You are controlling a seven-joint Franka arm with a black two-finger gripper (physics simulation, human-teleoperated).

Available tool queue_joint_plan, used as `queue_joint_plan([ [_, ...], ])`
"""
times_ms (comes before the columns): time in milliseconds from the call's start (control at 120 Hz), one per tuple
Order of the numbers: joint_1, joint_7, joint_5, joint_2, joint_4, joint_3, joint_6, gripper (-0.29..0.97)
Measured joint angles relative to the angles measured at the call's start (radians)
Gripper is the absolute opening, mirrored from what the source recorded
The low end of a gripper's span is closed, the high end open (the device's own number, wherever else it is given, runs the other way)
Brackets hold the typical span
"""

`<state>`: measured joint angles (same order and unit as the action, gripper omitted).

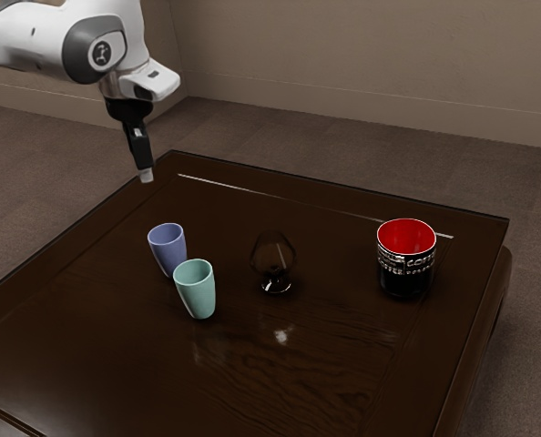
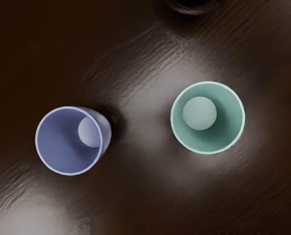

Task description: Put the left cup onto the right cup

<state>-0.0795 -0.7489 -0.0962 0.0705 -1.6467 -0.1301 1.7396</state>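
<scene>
A: Clearance around the glass?

B: Dark glass (image 1: 272, 262) stands mid-surface. Two cups sit on the exterior view's left of it, both upright with mouths up. The green cup (image 1: 195, 287) is nearer the glass. The purple cup (image 1: 167, 248) is farther out and a bit farther from the camera. The wrist view shows a bare strip of wood between the cups, so they're just beside each other, not touching. Green cup is near the glass but apart from it.

A: Other side?

B: Red-and-black mug (image 1: 405, 257), well to the exterior view's right of the glass and close to the edge there. Open wood runs from the glass toward the camera, out to the near edge.

A: Gripper vs the purple cup?

B: Gripper (image 1: 146, 175) hangs in the air, pointing down, up and to the exterior view's left of the glass. It's above the purple cup and clear of both cups, touching nothing. Can't tell from here whether it's apart or together. The wrist view looks straight down into both cup mouths.

A: Surface, room?

B: Surface (image 1: 325, 364) is dark glossy wood with a raised lip around it and a highlight just in front of the glass. Brown carpet (image 1: 34, 155) on the floor, beige wall (image 1: 362, 55) behind the glass.
</scene>
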Motion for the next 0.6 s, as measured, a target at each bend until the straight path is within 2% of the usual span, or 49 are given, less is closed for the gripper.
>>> queue_joint_plan([
  [100, 0.014, -0.017, 0.012, -0.018, -0.111, -0.003, 0.032, 0.68],
  [217, 0.088, -0.037, 0.0, 0.009, -0.19, -0.005, 0.092, 0.68],
  [308, 0.13, -0.05, -0.029, 0.054, -0.192, -0.005, 0.133, 0.68],
  [442, 0.093, -0.066, -0.063, 0.149, -0.156, -0.001, 0.187, 0.68],
  [600, 0.095, -0.08, -0.073, 0.188, -0.156, -0.001, 0.246, 0.68],
])
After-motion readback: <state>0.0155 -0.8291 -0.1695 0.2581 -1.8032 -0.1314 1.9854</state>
